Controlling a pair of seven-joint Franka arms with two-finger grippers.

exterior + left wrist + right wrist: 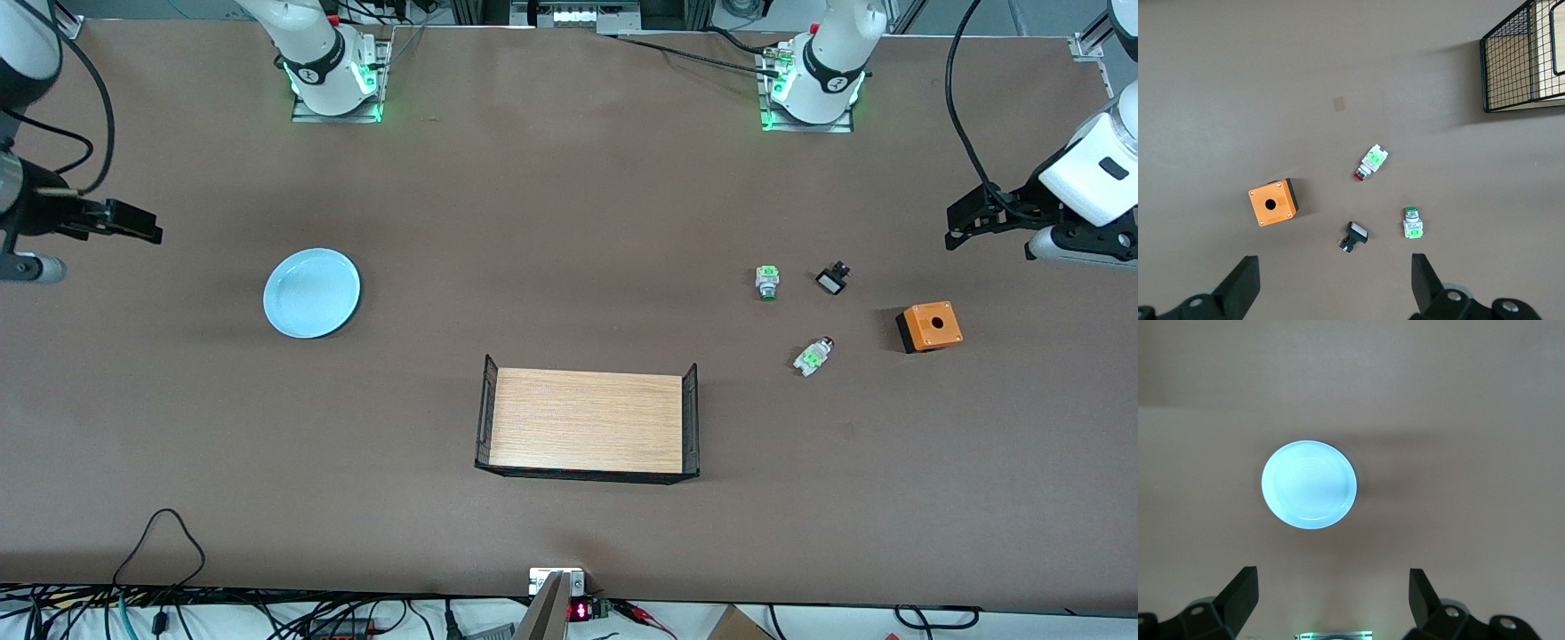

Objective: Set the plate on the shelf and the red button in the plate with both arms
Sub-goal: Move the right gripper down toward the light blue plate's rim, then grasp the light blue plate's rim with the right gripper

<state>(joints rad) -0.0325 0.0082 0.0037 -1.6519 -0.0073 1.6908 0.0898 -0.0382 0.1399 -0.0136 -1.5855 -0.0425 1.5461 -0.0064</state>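
The pale light-blue plate lies on the brown table toward the right arm's end; it also shows in the right wrist view. The red button, whitish with a green block and a red cap, lies toward the left arm's end and shows in the left wrist view. My right gripper is open and empty, up in the air at the table's end, apart from the plate. My left gripper is open and empty, high over the table's other end, apart from the switches.
A green-capped switch and a small black switch lie farther from the front camera than the red button. An orange box with a hole sits beside them. A wooden tray with black wire ends stands mid-table, nearer the front camera.
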